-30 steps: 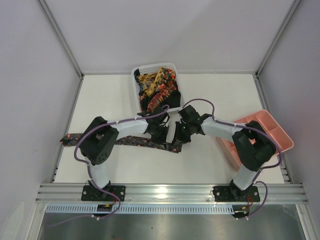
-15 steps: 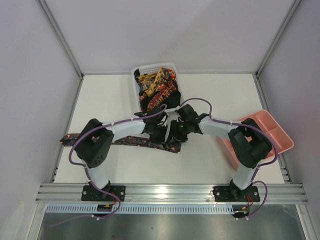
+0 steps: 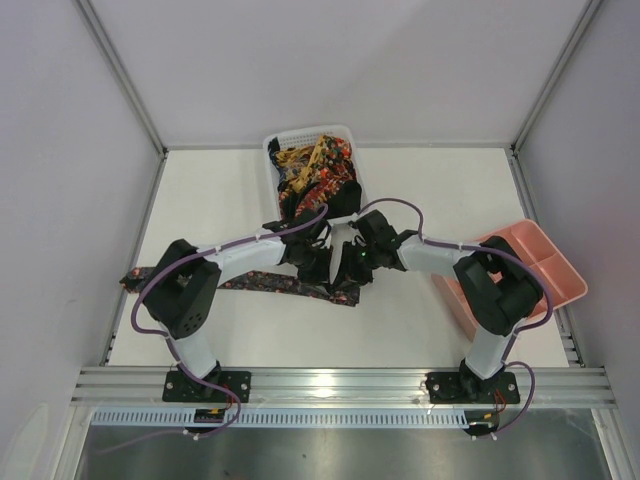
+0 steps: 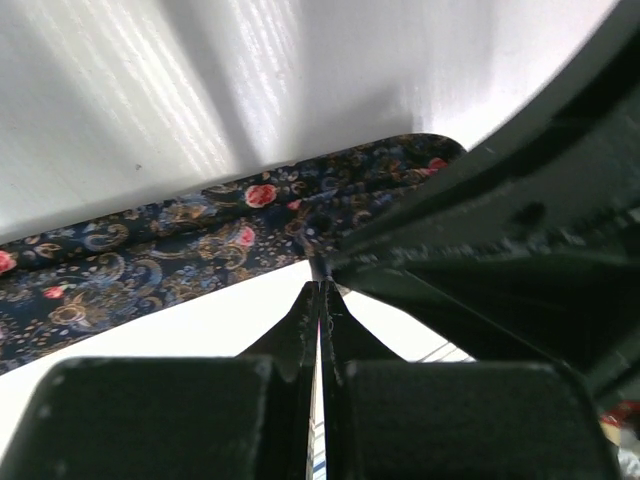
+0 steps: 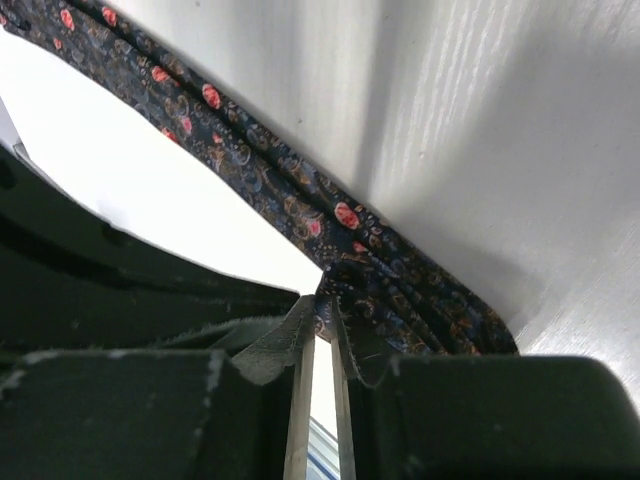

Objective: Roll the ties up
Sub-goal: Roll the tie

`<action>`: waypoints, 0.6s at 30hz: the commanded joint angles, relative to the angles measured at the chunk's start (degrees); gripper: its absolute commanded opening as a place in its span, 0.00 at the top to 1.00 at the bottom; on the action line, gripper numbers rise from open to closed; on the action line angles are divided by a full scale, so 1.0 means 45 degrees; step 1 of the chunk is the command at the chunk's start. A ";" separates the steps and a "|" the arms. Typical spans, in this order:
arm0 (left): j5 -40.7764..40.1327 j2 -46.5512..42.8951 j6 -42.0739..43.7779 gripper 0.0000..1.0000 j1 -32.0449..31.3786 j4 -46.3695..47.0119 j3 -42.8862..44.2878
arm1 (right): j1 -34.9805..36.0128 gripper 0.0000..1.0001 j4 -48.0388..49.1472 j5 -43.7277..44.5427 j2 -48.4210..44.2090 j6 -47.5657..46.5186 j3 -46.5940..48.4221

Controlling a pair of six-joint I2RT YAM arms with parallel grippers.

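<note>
Table [image 3: 420,330]; tie [image 3: 262,283] (left stretch) partly hidden

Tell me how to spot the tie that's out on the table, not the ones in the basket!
Look at the white table from above. On the robot's side of the white basket, which is stuffed with bright ties, one long tie lies stretched from the left edge toward the middle. It is the only one laid out flat, dark blue with little red flowers.

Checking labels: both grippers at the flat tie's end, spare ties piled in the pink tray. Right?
No: top external shows the spare ties piled in the white basket, not the pink tray. Left gripper and right gripper are at the end of the flat tie.
</note>
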 commanded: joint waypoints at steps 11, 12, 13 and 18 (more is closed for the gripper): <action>0.1054 0.0062 -0.0629 1.00 0.0024 0.1050 0.0014 | -0.0144 1.00 0.0052 0.0258 0.0458 0.0165 0.0163; 0.1035 0.0217 -0.0629 1.00 0.0044 0.1050 0.0014 | -0.0144 1.00 0.0071 0.0219 0.0536 0.0166 0.0202; 0.1073 0.0276 -0.0629 1.00 0.0024 0.1108 0.0014 | -0.0144 1.00 0.0013 0.0142 0.0653 0.0146 0.0260; 0.1055 0.0725 -0.0668 1.00 0.0044 0.1323 0.0053 | -0.0202 1.00 -0.0982 0.0647 0.0304 -0.0419 0.0846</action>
